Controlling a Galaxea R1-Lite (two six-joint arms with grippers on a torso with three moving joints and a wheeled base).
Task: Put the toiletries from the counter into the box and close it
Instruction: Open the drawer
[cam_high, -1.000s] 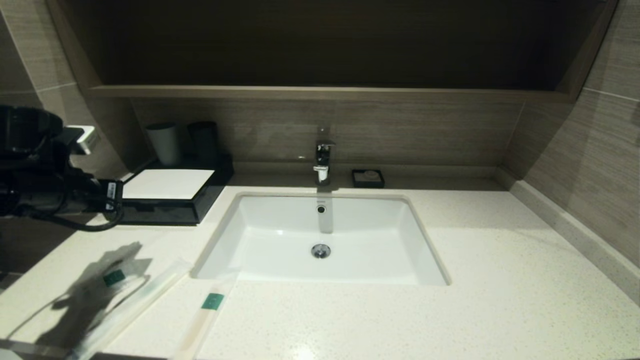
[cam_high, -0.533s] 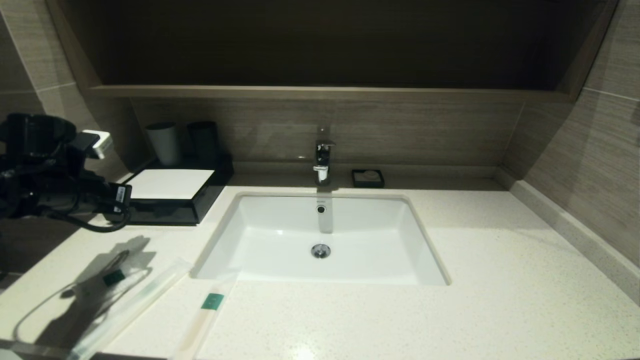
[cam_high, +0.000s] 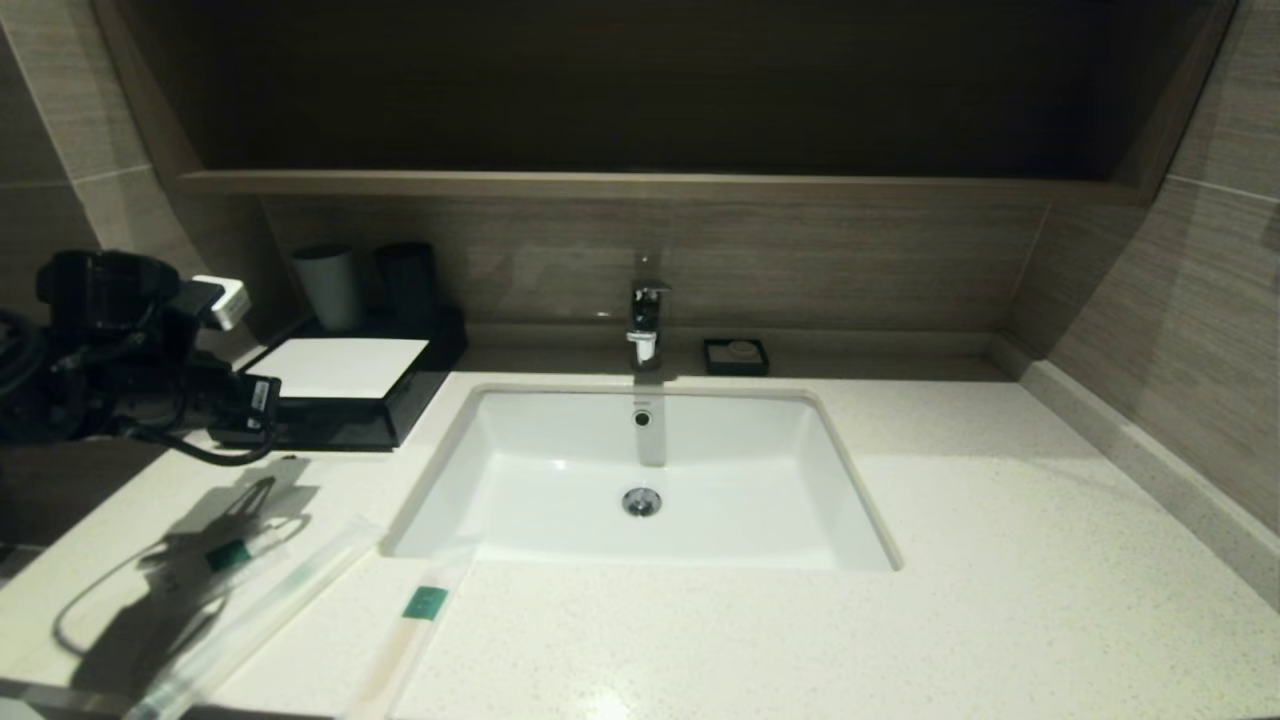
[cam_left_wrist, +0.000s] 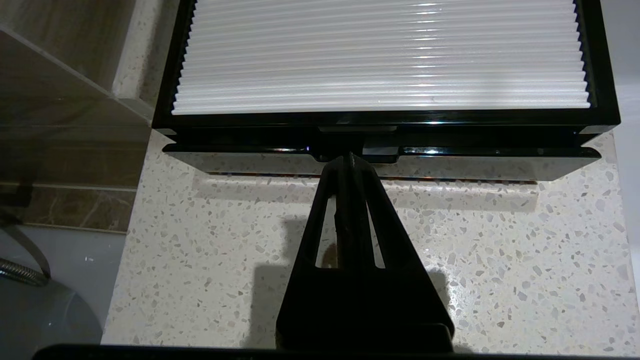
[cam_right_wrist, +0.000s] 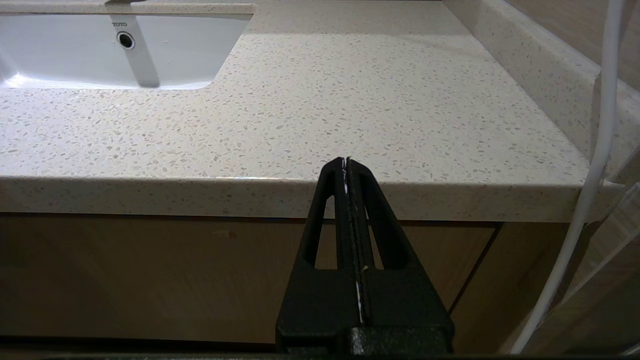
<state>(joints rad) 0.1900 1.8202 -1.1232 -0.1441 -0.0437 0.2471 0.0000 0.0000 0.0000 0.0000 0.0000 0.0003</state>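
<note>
Flat glossy black box with ribbed white top (cam_left_wrist: 380, 55): left claw (cam_left_wrist: 351, 159) pressed closed at its front drawer edge; right claw (cam_right_wrist: 346, 162) closed, parked before speckled cream stone bench (cam_right_wrist: 350, 100).

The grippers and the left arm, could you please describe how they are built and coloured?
Both the left gripper and right gripper are matte black tapered wedges with slotted cut-outs. The left arm is black, draped with looping black cables, and carries a small white block and a white label.

Three packets (cam_high: 425, 602), one box (cam_high: 335, 368), two cups (cam_high: 328, 288), one soap dish (cam_high: 736, 356), one sink (cam_high: 640, 480).
</note>
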